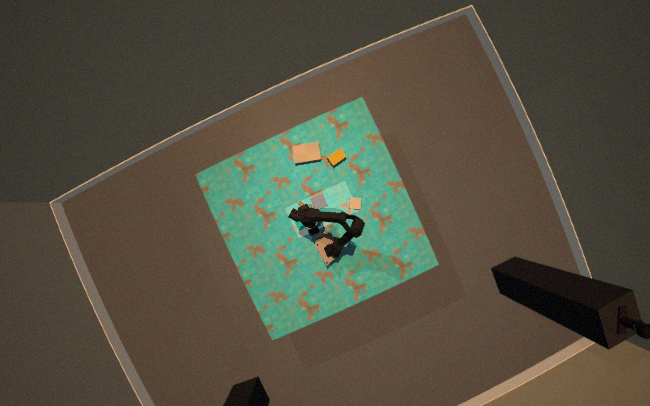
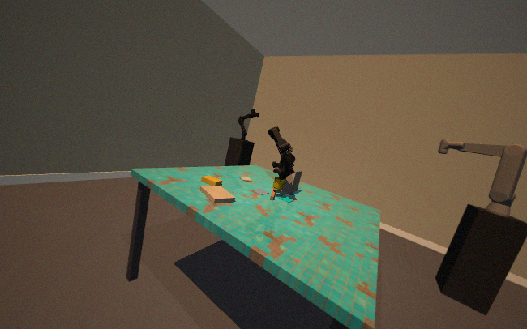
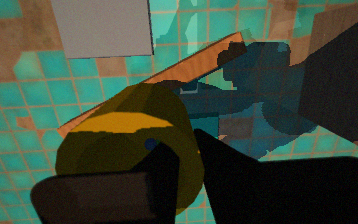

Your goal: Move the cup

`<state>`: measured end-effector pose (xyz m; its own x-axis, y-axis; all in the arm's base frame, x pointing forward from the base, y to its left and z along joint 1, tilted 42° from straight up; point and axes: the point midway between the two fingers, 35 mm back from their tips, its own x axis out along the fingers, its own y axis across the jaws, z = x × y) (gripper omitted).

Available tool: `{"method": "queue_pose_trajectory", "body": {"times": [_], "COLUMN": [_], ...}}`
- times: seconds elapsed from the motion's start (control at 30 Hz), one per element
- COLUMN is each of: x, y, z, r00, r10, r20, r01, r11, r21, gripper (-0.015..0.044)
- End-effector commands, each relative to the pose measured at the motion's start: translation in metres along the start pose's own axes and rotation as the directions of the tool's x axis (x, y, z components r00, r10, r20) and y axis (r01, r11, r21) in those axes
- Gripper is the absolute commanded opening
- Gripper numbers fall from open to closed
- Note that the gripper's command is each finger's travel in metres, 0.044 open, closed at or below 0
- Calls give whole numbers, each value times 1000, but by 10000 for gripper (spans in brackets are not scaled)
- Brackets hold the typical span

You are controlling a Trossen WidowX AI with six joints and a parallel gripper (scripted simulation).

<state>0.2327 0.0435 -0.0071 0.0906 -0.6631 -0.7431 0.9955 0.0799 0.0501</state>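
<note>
Hand [image 3: 180, 165] pinched the yellow cup [image 3: 125, 145] by its rim, held above the tiled desk [image 3: 10, 165], with the grey pad [image 3: 102, 27] at twelve o'clock in the wrist view; carrying seemed midway, setting down and release remained.

Top view: cup [image 3: 125, 145] hidden under the arm [image 1: 335, 219]; gripper [image 3: 182, 165] too small to read.

Wrist: fingers cover cup's near wall, both cut by bottom edge. Only one blue marble [image 3: 151, 144] shows, rest hidden inside. Grey pad [image 3: 102, 27] cut by top edge; wood strip [image 3: 200, 62] partly behind cup.

Exterior: cup contents too small to tell.
</note>
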Motion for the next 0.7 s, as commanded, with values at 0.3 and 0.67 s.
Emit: {"method": "queue_pose_trajectory", "body": {"times": [0.3,0.67], "x": [-1,-2], "y": [-14,-26], "z": [-31,-55], "r00": [1000,1000], "r10": [-3,-3], "r20": [-6,-8], "r01": [3,3], "r11": [1000,1000], "r21": [3,2], "gripper": [0,0]}}
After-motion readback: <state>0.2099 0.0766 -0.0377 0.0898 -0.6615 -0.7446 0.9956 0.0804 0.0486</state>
